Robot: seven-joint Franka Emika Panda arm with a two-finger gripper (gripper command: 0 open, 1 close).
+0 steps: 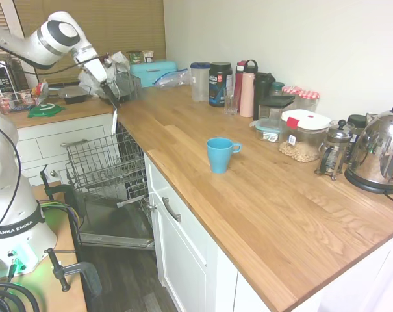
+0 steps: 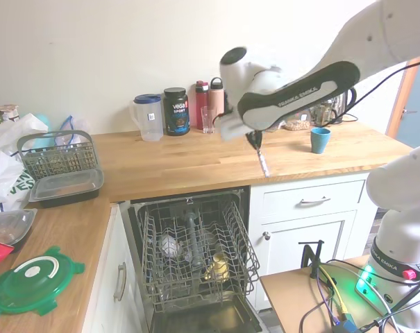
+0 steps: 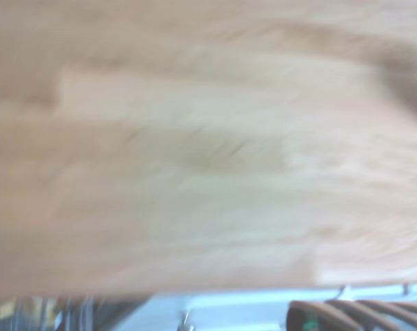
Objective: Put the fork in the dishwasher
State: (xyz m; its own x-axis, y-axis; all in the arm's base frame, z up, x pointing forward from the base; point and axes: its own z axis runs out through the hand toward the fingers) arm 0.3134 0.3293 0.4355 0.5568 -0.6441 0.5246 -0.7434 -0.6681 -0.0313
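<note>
Pincer [image 2: 256,143] grips fork [image 2: 263,164] above dishwasher [image 2: 196,257] (wrist view blurred).

My wrist view is all blur: countertop [image 3: 194,152] smeared, the dark shapes at lower right unreadable.

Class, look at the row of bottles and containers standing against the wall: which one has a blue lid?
The clear plastic jug, at the end of the row nearest the wire basket. Its neighbour, the black tub, has a dark lid; the bottles beyond are red and pink.
</note>
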